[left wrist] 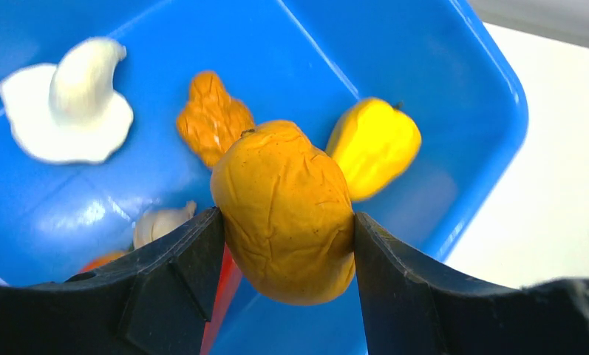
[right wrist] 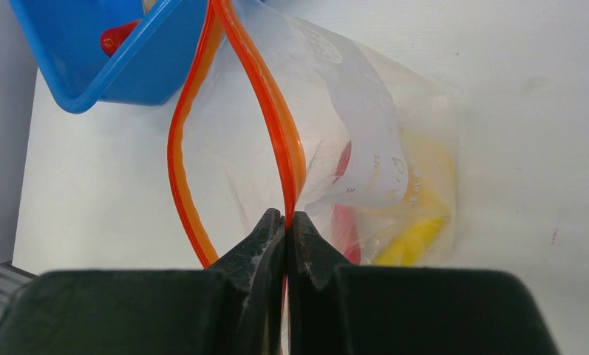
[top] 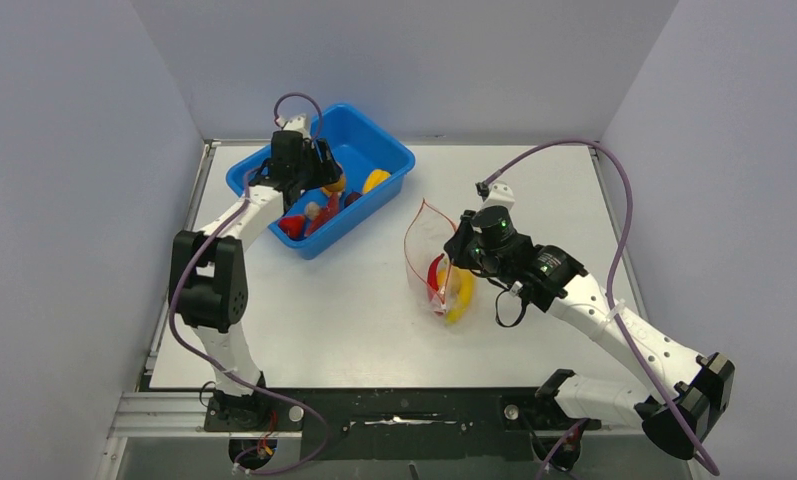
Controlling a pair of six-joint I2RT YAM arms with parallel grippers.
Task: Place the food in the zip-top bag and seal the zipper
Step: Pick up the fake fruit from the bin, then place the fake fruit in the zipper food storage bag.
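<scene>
While left gripper [left wrist: 285, 223] clamps the orange lump [left wrist: 284, 196] mid-body — likely light, rigid — right gripper [right wrist: 286, 222] pinches the zipper [right wrist: 265, 103], best hold on floppy zip-top bag [right wrist: 365, 111]; blue tub [top: 389, 160] at its ten o'clock.

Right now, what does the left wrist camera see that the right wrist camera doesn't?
Only the left wrist view: the left end effector gripping an orange lump, with a white piece, a yellow piece and a second orange lump lying in the blue tub. Only the right wrist view: the right end effector pinching the zipper of the zip-top bag, its mouth gaping, with a yellow banana and something red inside. Both: the blue tub and the white table.
</scene>
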